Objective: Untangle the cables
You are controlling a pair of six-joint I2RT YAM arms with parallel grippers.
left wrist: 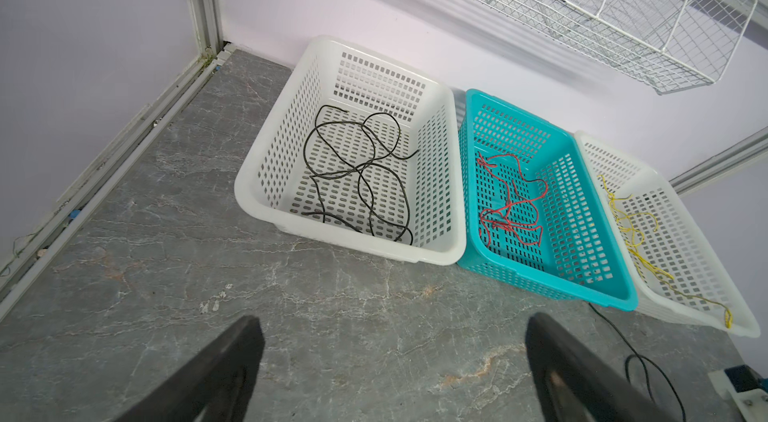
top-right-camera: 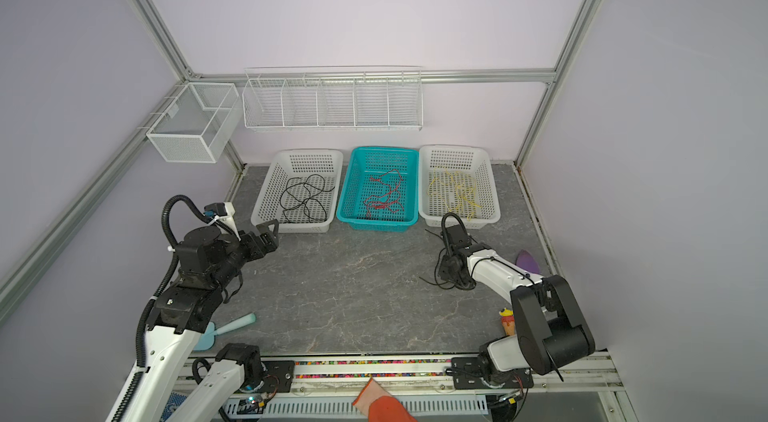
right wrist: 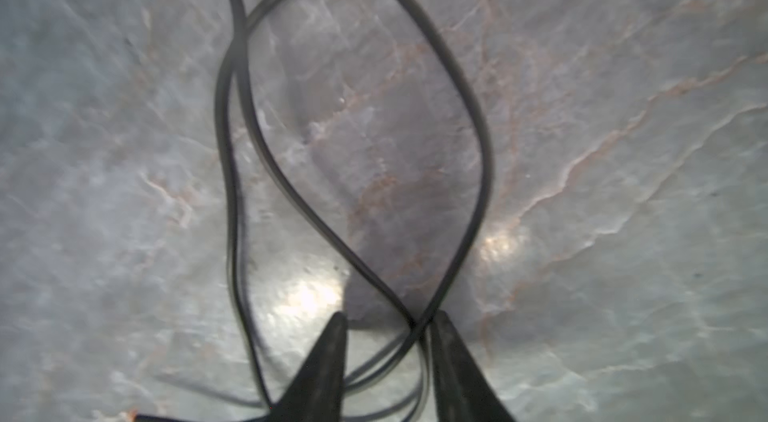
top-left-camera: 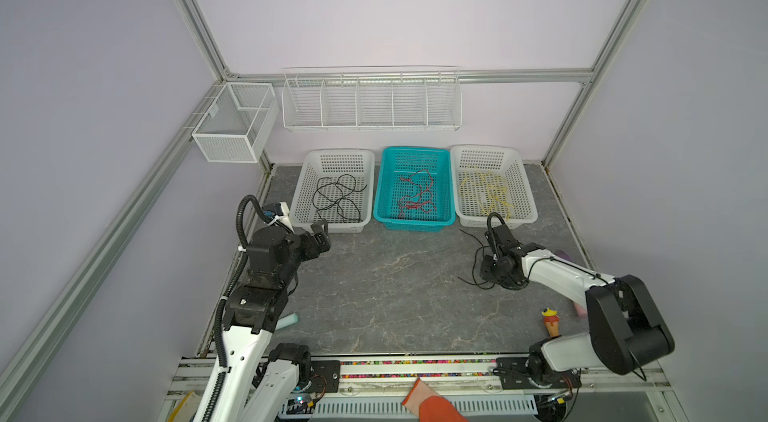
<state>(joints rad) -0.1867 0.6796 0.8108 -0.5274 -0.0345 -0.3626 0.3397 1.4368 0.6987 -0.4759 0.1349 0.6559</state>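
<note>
Cables: one black cable [right wrist: 478, 129] lies looped on the table [top-left-camera: 395, 283], right under the right gripper [right wrist: 390, 320]. The gripper points down, tips near the stone top. Its jaws stand part-way apart, not clamped. Two strands cross in the gap, and the crossing sits just beside one finger [right wrist: 451, 357]. The view is blurred, so I cannot tell whether that finger touches the strand. A long oval loop runs out ahead of the tips, flat on the table.

In both top views this cable lies in front of the teal basket [top-left-camera: 413, 221] and off to its right, near the front rim of the right basket [top-left-camera: 521, 191]. It is outside all three baskets.

The left gripper [left wrist: 392, 320] is spread wide with nothing between the fingers. It hangs over bare table, in front of the left basket [top-left-camera: 332, 227] and to the left of the teal one.

- Teal basket: red cables [top-left-camera: 415, 191], loosely tangled on its floor.
- Left basket, touching the teal one: more black cables [top-left-camera: 336, 200], in overlapping loops.
- Right basket, just beside the teal one: yellow cables [top-left-camera: 486, 191]. One end hangs over its front corner in the left wrist view.

A wire rack [top-left-camera: 372, 100] is on the wall above the teal basket. A small toy [top-left-camera: 550, 322] stands well in front and to the right.
</note>
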